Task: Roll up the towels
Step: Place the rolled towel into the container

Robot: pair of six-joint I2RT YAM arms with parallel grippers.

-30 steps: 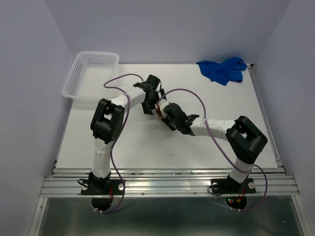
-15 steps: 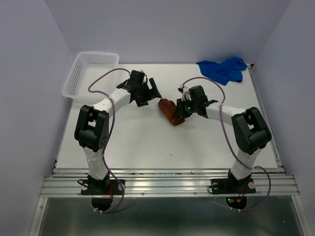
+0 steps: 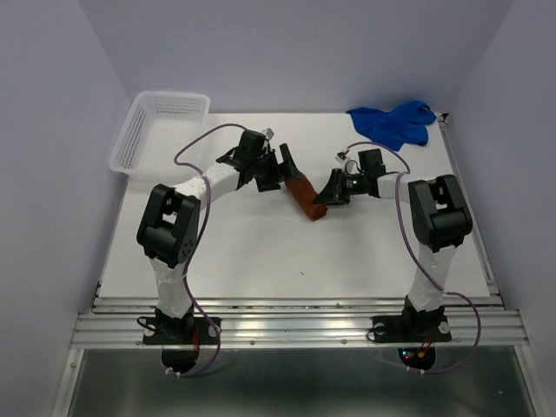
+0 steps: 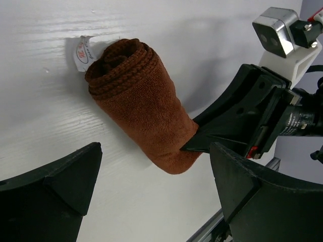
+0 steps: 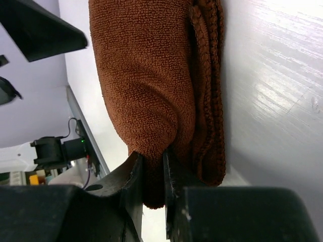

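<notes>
A rolled brown towel lies on the white table near its middle. It also shows in the left wrist view, with a white label at its far end, and in the right wrist view. My right gripper is shut on the roll's near end; its fingers pinch a fold of the cloth. My left gripper is open, its jaws wide apart at the roll's other end, touching nothing. A crumpled blue towel lies at the table's back right.
A white plastic basket stands at the back left. The table's front edge has a metal rail. Walls close in at the back and both sides.
My right gripper has swung right and closed on the brown roll's end. My left gripper has moved right, toward the roll's far end, and stays open.
</notes>
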